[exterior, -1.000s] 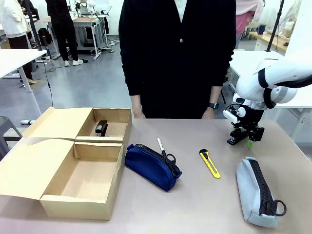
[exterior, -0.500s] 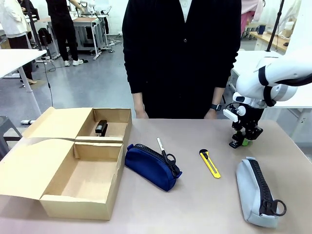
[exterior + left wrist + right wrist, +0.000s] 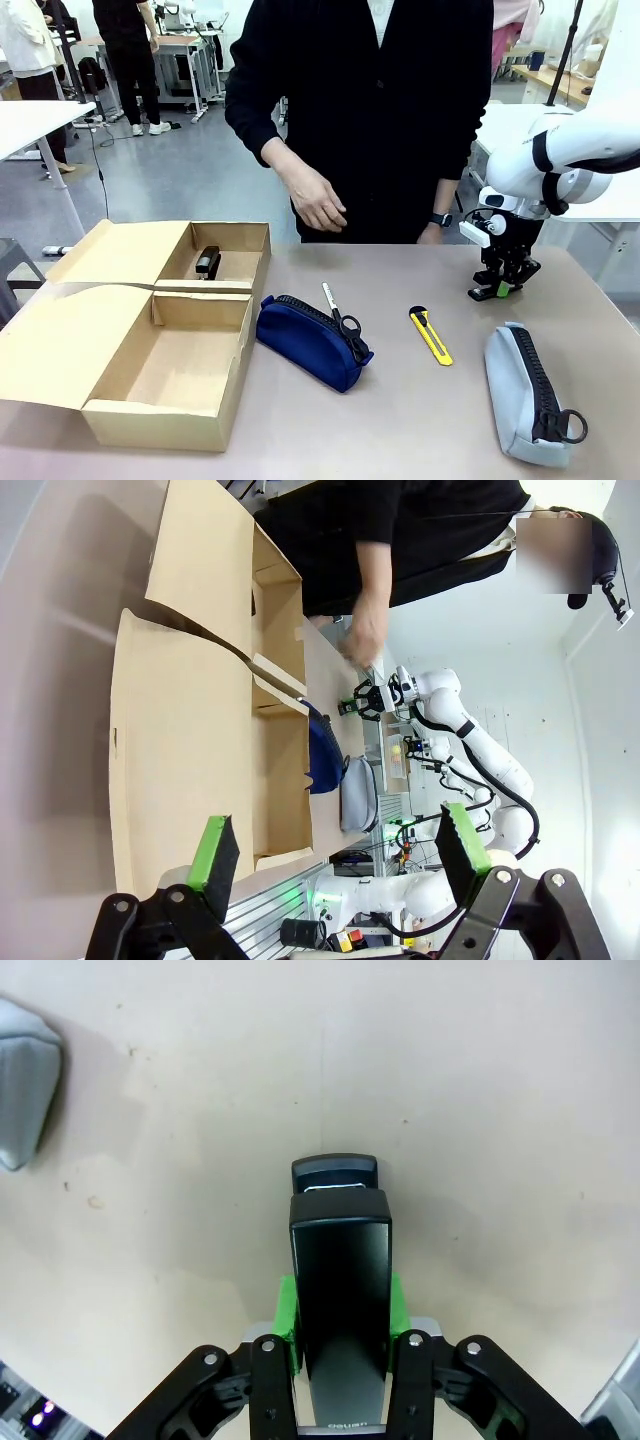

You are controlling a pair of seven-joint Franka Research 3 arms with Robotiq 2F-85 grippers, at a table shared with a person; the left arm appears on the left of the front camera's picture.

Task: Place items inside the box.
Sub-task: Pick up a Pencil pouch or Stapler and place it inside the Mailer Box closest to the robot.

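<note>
Stapler (image 3: 338, 1245), loose on the surface (image 3: 400, 410) at far right a second ago, now sits pinched in the right tool (image 3: 503, 284), ready to cross left to the box (image 3: 150, 425). Left tool (image 3: 338, 845) spread, empty.

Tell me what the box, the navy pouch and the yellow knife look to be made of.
Box: brown cardboard, matte, with raw cut edges and folded flaps.
Navy pouch: soft fabric, probably woven, dull and sagging, with a black zip.
Yellow utility knife: likely hard plastic, smooth and slightly shiny, black at its far end.
</note>
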